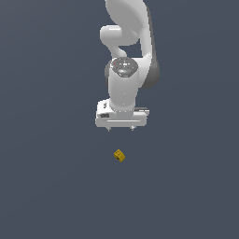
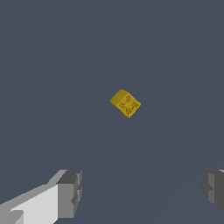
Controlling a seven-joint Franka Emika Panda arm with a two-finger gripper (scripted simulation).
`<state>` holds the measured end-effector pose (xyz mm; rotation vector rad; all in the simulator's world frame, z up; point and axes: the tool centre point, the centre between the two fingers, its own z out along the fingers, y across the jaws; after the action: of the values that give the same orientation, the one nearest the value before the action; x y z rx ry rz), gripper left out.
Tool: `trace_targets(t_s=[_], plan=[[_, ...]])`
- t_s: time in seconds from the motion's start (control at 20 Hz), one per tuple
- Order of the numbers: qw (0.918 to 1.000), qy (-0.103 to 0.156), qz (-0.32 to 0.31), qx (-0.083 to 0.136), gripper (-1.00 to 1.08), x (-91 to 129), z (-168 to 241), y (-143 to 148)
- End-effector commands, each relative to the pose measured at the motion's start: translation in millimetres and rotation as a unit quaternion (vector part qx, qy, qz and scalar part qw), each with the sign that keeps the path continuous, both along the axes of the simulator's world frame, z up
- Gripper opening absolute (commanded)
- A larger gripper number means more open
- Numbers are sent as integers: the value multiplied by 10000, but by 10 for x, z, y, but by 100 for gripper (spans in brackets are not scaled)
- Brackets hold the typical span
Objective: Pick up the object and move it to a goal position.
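Note:
The object (image 1: 119, 155) is a tiny mustard-yellow block lying on the dark grey floor, a little below the white arm in the exterior view. In the wrist view the object (image 2: 125, 103) shows small studs on its upper face. My gripper (image 1: 120, 128) hangs above the floor, apart from the block, with its short fingertips barely showing under the white hand. In the wrist view the two grey fingers (image 2: 70, 193) stand wide apart with nothing between them, and my gripper (image 2: 142, 192) is open.
The flat dark grey floor (image 1: 46, 186) surrounds the block on all sides. The white arm (image 1: 126, 56) rises behind the gripper in the exterior view. No other objects show.

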<state>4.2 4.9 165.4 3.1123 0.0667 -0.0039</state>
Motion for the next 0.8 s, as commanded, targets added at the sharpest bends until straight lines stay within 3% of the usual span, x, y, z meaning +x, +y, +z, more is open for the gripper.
trace_targets(t_s=[0.0, 0.45, 0.75], plan=[[10000, 0, 0, 0, 100, 0, 0, 0], [9998, 22, 105, 170, 100, -37, -10, 358], [9998, 21, 140, 163, 100, -28, -18, 344]])
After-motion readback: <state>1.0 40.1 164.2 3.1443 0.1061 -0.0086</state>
